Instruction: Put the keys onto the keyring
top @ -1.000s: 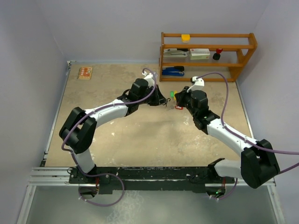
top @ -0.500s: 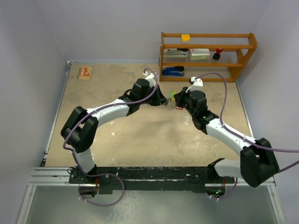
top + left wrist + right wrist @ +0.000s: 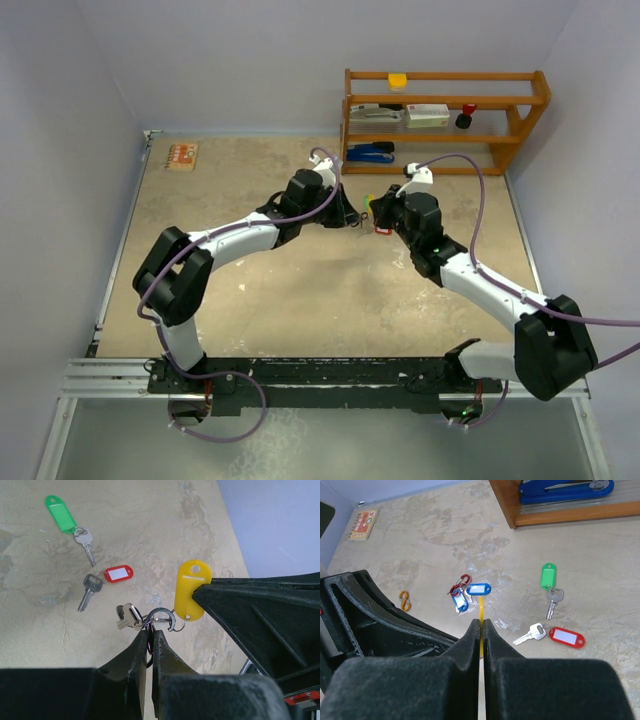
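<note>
Above the far middle of the desk, the left claw is pinched tight on the lower part of a metal keyring, which carries a silver key. Facing it, the right claw is closed flat on a yellow tag, whose small loop touches the keyring. Down on the desk lie a green-tagged key, a red-tagged key just beside it, and 2 blue tags further left; an orange clip sits apart

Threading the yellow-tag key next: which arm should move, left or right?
Right: right jaws pinch the yellow tag beside the keyring; left jaws are clamped on that ring, likely better holding it steady.
</note>
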Controlling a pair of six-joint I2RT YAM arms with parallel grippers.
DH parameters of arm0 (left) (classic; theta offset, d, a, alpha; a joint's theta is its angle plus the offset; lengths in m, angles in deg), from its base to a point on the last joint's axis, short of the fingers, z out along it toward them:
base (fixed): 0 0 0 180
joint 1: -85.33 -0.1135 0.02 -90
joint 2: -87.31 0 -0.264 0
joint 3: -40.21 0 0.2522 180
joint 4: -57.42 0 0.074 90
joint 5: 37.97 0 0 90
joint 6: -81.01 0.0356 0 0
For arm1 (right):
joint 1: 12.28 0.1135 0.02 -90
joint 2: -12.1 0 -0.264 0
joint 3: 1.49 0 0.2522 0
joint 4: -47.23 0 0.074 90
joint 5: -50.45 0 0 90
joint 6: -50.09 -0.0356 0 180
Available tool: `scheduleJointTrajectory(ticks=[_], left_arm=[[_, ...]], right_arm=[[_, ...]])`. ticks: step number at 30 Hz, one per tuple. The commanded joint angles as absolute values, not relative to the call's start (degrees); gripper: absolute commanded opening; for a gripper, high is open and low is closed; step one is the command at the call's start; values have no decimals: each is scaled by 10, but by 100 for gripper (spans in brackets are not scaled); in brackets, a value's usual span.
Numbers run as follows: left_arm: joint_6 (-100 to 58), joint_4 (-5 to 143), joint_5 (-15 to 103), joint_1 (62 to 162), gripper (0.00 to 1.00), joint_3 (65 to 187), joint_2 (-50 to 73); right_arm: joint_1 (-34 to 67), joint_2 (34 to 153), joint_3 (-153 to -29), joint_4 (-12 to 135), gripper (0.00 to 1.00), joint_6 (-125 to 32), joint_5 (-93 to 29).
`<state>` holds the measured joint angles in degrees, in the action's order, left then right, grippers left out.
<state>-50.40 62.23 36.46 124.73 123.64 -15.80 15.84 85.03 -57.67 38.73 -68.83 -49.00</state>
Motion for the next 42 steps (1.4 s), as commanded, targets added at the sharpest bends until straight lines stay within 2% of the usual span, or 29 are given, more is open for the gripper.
scheduleJointTrajectory(ticks=[1,42], left_arm=[[-507,600,368,1250,0,1262,-158],[-504,604,374,1250,0,1260,-150]], right_arm=[[163,853,-605,365,0,-691,-490],[164,848,-592,360,0,-689,-499]])
